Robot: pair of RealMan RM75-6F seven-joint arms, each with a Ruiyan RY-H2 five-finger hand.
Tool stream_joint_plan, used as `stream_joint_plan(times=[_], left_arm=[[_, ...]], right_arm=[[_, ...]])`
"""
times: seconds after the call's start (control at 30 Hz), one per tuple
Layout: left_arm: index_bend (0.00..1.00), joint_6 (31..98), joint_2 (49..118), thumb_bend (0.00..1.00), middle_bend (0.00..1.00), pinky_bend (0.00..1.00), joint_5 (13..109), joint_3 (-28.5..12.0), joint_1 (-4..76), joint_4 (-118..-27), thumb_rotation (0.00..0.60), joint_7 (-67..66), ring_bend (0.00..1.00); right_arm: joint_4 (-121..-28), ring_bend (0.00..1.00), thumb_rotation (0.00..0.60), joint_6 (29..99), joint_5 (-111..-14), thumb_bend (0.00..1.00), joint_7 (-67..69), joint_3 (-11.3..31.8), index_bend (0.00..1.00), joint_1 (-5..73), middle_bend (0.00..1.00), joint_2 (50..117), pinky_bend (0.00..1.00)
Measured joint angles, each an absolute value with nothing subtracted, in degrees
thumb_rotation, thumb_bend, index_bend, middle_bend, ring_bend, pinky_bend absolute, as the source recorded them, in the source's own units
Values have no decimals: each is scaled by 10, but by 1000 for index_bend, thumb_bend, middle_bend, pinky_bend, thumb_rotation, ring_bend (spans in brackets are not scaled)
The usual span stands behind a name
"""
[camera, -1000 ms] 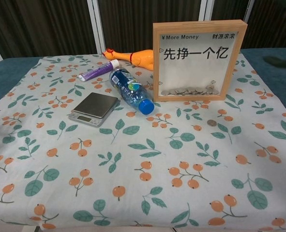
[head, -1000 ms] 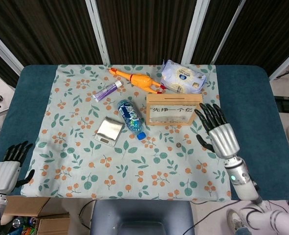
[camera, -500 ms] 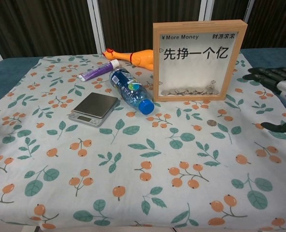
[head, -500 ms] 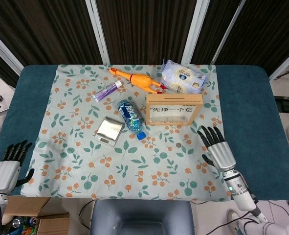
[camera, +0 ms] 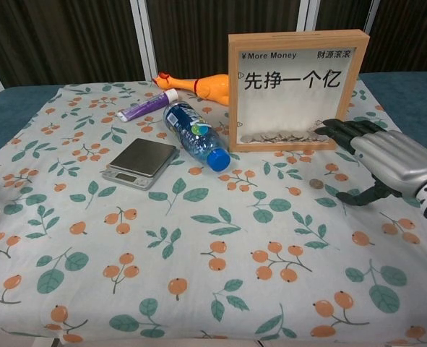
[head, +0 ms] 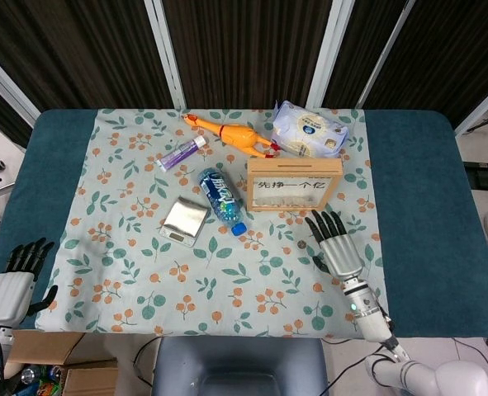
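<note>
My right hand (head: 334,246) hovers flat and open, fingers stretched forward, over the floral cloth just in front of the wooden money-box frame (head: 293,185). In the chest view this hand (camera: 383,157) comes in from the right, fingertips close to the lower right corner of the frame (camera: 294,90). A small coin (head: 300,245) lies on the cloth just left of the hand; the chest view shows the coin (camera: 316,184) beside the thumb. My left hand (head: 16,285) hangs open off the table's front left corner, holding nothing.
A water bottle (head: 220,198) lies left of the frame, with a small scale (head: 184,220) beside it. Behind are a purple tube (head: 182,153), a rubber chicken (head: 231,134) and a pack of wipes (head: 310,129). Blue table edges (head: 417,206) flank the cloth.
My right hand has dropped, coming into the chest view from the right and ending beside the coin. The left hand has stayed put.
</note>
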State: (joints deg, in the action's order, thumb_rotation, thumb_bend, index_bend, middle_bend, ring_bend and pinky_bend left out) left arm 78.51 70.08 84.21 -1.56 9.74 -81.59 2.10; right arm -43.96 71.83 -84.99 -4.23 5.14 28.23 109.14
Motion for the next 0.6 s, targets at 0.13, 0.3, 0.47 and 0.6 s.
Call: stream_joint_plan(times=[0.13,0.3,0.47,0.6], left_arm=[[0,780,704,374,0,0,841,-16,99,-812,600,27,0],[0,771,707,373,0,0,838,-14,101,-805,600,33,0],[0,767,709,373,0,0,837,-14,103,-800,600,40,0],[0,763,708,374,0,0,834,-15,103,-799,600,43,0]], right_arm=[[-421,0,600,709,-846,403,-43,57,413,290,42,1105,0],[-399,0,600,703,-845,403,-39,59,454,293,43,1118,0],[-383,0,600,700,-847,402,-22,56,484,295,50,1131,0],[-375,0,600,694,-848,401,-12,55,498,297,55,1139,0]])
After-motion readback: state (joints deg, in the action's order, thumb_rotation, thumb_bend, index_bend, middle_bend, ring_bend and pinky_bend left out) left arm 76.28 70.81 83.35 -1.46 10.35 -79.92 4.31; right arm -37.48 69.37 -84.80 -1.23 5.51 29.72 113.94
